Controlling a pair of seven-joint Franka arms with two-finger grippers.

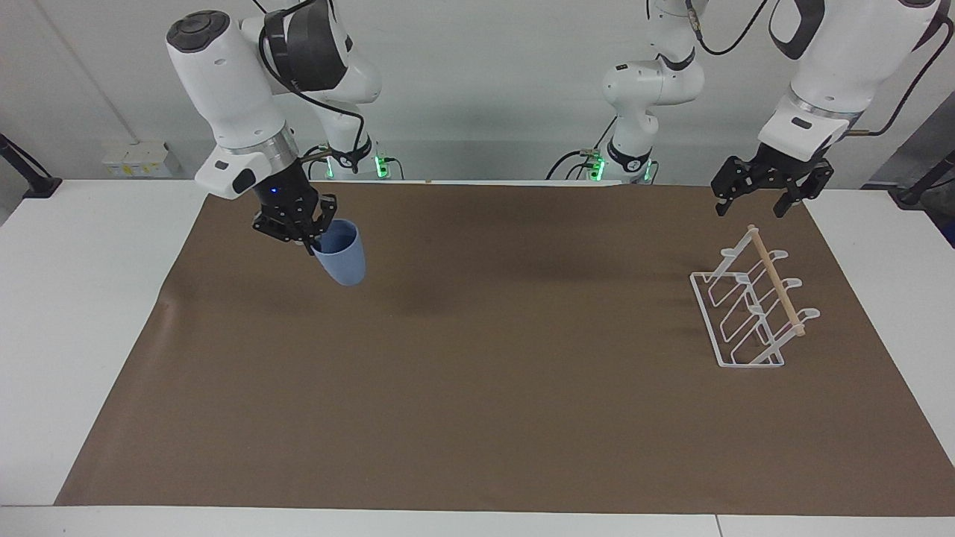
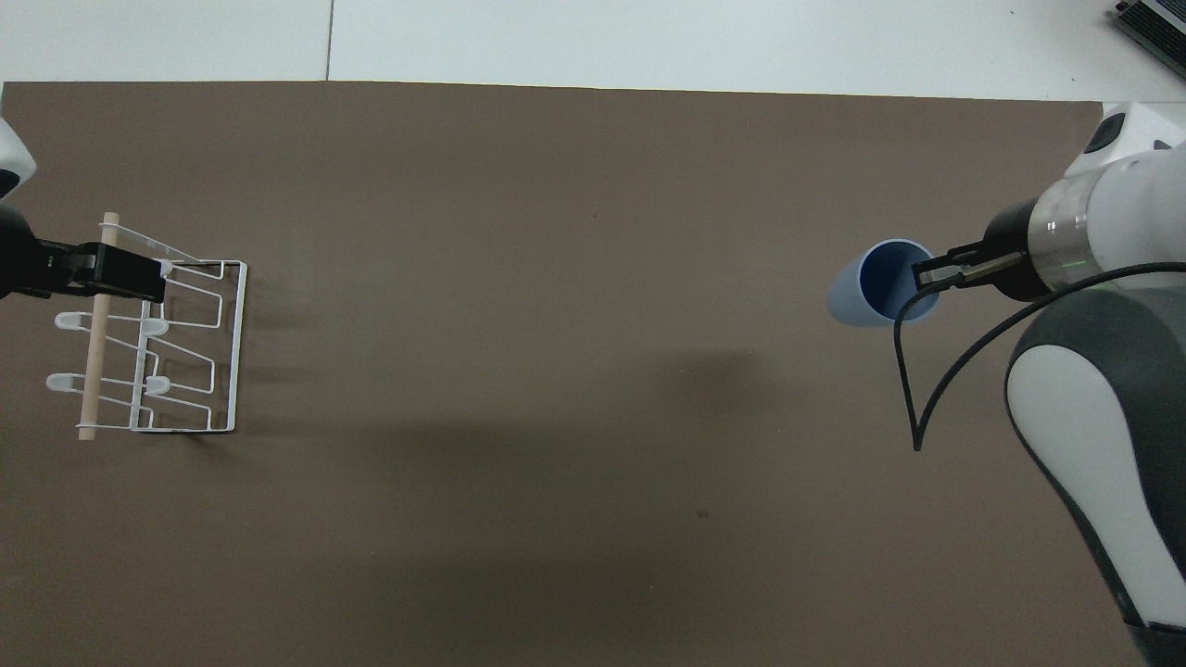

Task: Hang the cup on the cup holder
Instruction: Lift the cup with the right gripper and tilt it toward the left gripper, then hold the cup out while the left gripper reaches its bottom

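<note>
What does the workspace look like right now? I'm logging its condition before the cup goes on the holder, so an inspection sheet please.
Surface: brown mat over a white table; slight wrinkle at the right arm's end.
Job's things: light-blue cup in the air, tilted, gripped by its rim, mouth up; cup holder standing at the left arm's end, no cup on it.
Clutter: black ribbed object on the white table, at the far right corner.
Grippers: right gripper shut on the cup's rim, over the mat; left gripper open, waiting over the cup holder.
Cables: black cable looping loose from the right wrist.
Surroundings: white wall; small pale boxes at the table's robot-side edge.
</note>
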